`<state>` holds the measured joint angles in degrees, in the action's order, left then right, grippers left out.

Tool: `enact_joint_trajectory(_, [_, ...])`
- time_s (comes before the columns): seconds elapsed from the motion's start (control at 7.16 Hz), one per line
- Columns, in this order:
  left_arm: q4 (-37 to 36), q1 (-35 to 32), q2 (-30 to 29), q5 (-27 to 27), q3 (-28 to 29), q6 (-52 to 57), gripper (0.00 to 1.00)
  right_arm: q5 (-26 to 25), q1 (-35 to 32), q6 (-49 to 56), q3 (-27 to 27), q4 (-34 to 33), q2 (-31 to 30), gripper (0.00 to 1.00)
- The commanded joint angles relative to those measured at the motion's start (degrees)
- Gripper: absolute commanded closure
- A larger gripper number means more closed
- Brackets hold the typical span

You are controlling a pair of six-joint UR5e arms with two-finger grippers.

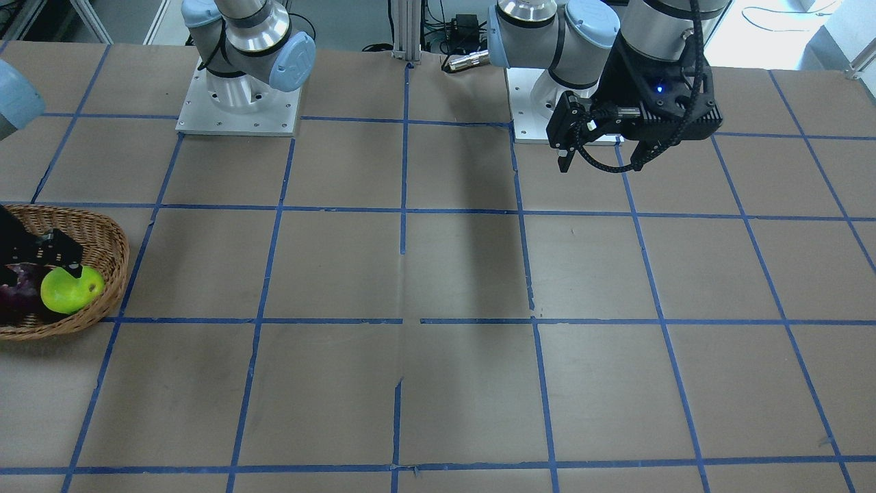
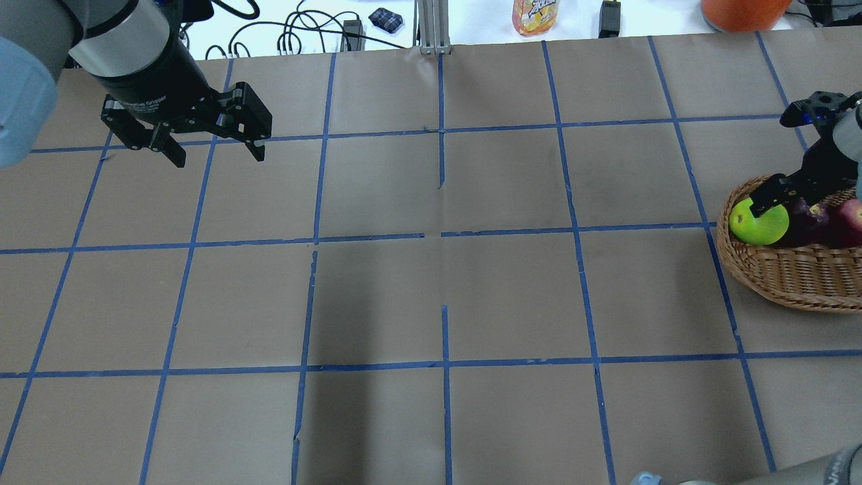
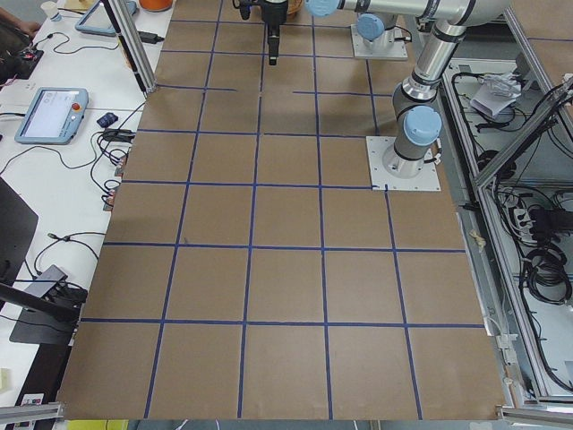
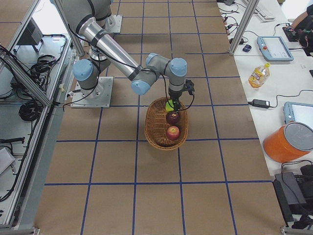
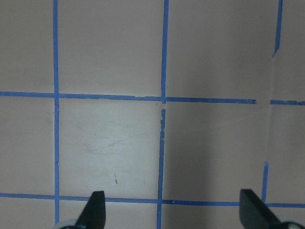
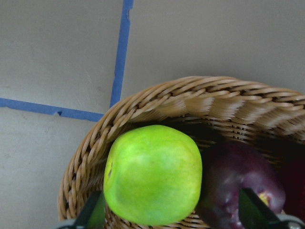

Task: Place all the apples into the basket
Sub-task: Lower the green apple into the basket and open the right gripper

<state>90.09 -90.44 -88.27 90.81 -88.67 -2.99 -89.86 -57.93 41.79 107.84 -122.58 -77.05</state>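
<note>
The wicker basket (image 2: 788, 276) stands at the table's right end; it also shows in the front view (image 1: 102, 233) and the right wrist view (image 6: 190, 95). In it lie the yellow-green apple (image 2: 757, 222) (image 6: 152, 174), the purple-maroon apple (image 2: 805, 219) (image 6: 238, 181) and the red apple (image 2: 850, 219) (image 4: 173, 132). My right gripper (image 6: 174, 214) is open just over the green apple, its fingers wider than the apple. My left gripper (image 2: 215, 151) (image 5: 174, 210) is open and empty above bare table at the far left.
The table is brown with a blue tape grid. The arm bases (image 1: 239, 103) (image 1: 547, 116) stand at the robot's side. Beyond the far edge stand a juice bottle (image 2: 535, 15), an orange bucket (image 4: 288, 142) and cables.
</note>
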Motion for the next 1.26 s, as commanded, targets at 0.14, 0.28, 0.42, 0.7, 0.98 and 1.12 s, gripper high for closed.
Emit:
enact_joint_trajectory(0.14, [0.0, 0.0, 0.02, 0.07, -0.01, 0.0, 0.0, 0.12, -0.86, -2.39, -2.54, 16.85, -11.92, 0.0])
enact_joint_trajectory(0.28, [0.0, -0.09, 0.02, 0.07, -0.01, 0.0, 0.0, 0.65, -3.56, -7.63, -3.68, 22.85, -17.46, 0.0])
enact_joint_trajectory(0.42, [0.0, -0.09, 0.02, 0.07, -0.01, 0.0, 0.0, 1.87, -8.37, -11.69, -4.82, 26.65, -21.43, 0.0])
enact_joint_trajectory(0.7, [0.0, -0.09, 0.02, -0.02, -0.01, -0.09, 0.0, 1.45, -16.56, -25.8, -8.85, 30.28, -22.53, 0.0])
enact_joint_trajectory(0.98, [0.0, -0.09, 0.29, 0.07, -0.45, 0.0, 0.0, 0.22, -26.56, -39.62, -12.55, 31.17, -19.9, 0.0])
enact_joint_trajectory(1.12, [0.0, -0.09, 0.46, -0.02, -0.63, 0.0, 0.0, -0.83, -29.92, -43.68, -14.74, 31.43, -17.98, 0.0])
